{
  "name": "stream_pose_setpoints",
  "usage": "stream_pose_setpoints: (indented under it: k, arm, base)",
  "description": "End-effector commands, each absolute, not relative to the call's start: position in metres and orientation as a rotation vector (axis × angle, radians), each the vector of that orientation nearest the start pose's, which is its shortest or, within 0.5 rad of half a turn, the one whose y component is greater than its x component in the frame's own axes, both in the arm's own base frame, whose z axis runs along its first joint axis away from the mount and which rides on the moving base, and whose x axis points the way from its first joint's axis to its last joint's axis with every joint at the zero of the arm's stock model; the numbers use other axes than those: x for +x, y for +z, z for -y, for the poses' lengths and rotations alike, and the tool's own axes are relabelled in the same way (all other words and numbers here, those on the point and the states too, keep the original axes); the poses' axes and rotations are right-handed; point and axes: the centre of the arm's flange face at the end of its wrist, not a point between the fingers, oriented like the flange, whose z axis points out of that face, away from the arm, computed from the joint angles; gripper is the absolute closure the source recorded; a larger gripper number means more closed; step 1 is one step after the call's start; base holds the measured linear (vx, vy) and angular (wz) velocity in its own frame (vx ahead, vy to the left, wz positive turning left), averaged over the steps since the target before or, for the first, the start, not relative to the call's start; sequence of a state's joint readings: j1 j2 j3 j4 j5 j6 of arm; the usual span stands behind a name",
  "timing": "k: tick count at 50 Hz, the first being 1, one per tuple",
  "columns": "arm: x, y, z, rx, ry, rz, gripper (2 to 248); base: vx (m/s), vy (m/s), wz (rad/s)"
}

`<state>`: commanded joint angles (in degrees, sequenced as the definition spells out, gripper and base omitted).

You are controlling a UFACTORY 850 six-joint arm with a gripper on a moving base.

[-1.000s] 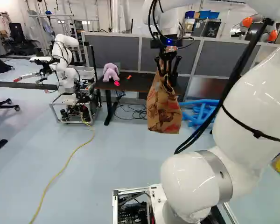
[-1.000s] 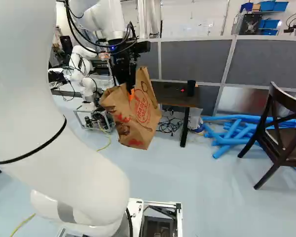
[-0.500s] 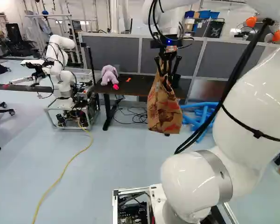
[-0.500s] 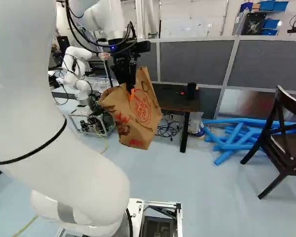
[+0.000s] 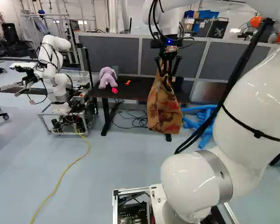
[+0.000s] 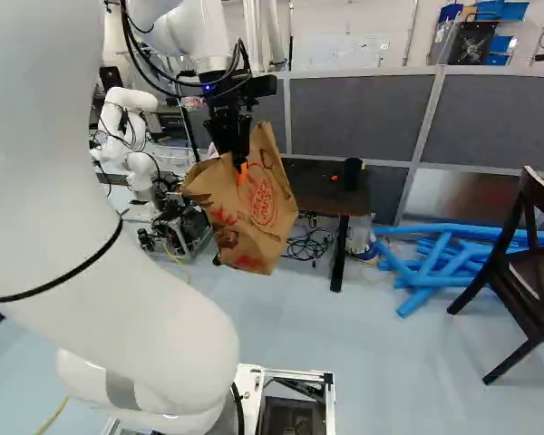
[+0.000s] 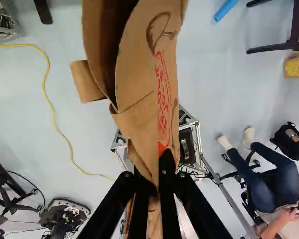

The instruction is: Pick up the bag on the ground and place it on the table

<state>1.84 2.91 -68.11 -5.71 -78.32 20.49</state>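
Brown paper bag [image 5: 164, 112] hangs off the floor, seen against the near side of the table [image 5: 137, 94], its upper part pinched between both fingers of the gripper [image 5: 166, 82]. Lilac plush toy [image 5: 107, 77] on tabletop; another robot [image 5: 52, 70] nearby.

Room light is bright and diffuse. Left base view: glare spots mark the white arm [image 5: 256, 93] at 3 o'clock. Right base view: the metal panel [image 6: 458, 195] at 3 o'clock reflects softly. Wrist view: shadow darkens the bag's [image 7: 142, 79] mouth, 11 o'clock.
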Motion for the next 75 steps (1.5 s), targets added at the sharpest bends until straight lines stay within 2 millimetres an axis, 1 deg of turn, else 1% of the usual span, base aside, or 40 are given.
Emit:
stream_pose_setpoints:
  k: [46,75]
  arm:
    - [0.4206,0.6679,-0.0048,-3.220,0.173,-0.485,223]
    - [0.4206,0.6679,-0.0048,-3.220,0.173,-0.485,223]
  base:
    - [0.180,-0.001,-0.018]
    - [0.132,0.000,-0.010]
